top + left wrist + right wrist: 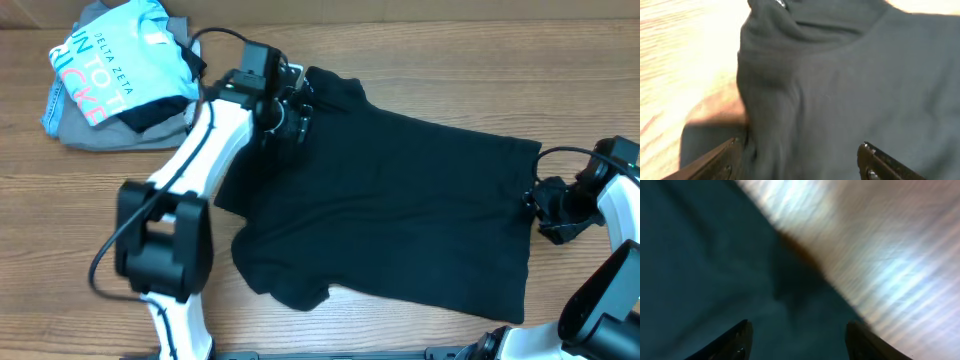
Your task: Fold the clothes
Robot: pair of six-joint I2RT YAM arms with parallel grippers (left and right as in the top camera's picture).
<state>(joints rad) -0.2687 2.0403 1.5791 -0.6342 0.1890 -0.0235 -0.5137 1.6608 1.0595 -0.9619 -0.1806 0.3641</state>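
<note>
The black T-shirt (pixel 400 200) lies spread across the middle of the wooden table, its bottom hem toward the right and a sleeve bunched at the front left. My left gripper (pixel 292 112) hovers over the shirt's upper left part near the collar; its jaws stand wide apart with rumpled black fabric (pixel 810 100) below and between them, nothing pinched. My right gripper (pixel 540 205) is at the shirt's right edge, jaws open over the hem (pixel 740 280), with bare table beside it.
A light blue printed shirt (pixel 110 60) lies on a grey folded garment (pixel 100 130) at the back left corner. The left arm's base (pixel 224 355) stands at the front left. Bare wood (pixel 60 200) shows along the left and front.
</note>
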